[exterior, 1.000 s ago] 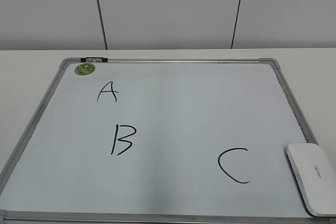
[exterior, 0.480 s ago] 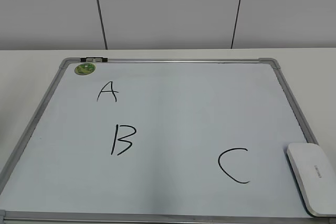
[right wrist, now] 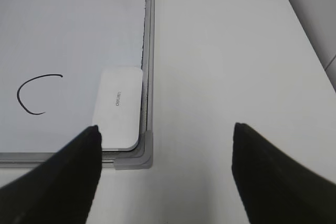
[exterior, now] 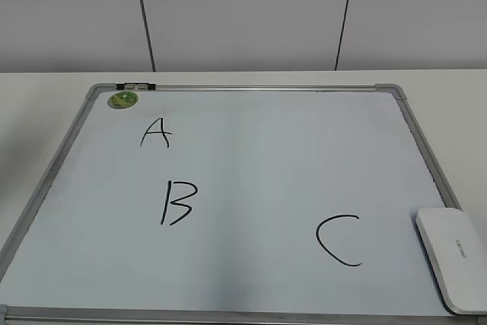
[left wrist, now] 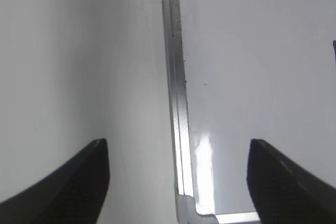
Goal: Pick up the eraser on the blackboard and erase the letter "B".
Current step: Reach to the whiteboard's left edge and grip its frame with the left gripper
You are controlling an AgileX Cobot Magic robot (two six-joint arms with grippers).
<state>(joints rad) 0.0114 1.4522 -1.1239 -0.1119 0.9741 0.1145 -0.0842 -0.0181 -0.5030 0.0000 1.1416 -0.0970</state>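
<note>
Right wrist view: eraser [right wrist: 118,106] beyond open jaws' left finger [right wrist: 58,177].

You have one blackboard [exterior: 46,188] lying flat on one table [exterior: 30,104]. On it you can count three handwritten letters: one "A" [exterior: 156,134], one letter "B" [exterior: 178,202] and one "C" [exterior: 338,240]. There is one eraser [exterior: 455,258] at the board's near right corner and one round green magnet [exterior: 122,100] at the far left corner. Two end effectors show, one per wrist view: the left end effector [left wrist: 178,174] and the right end effector [right wrist: 165,169].
</note>
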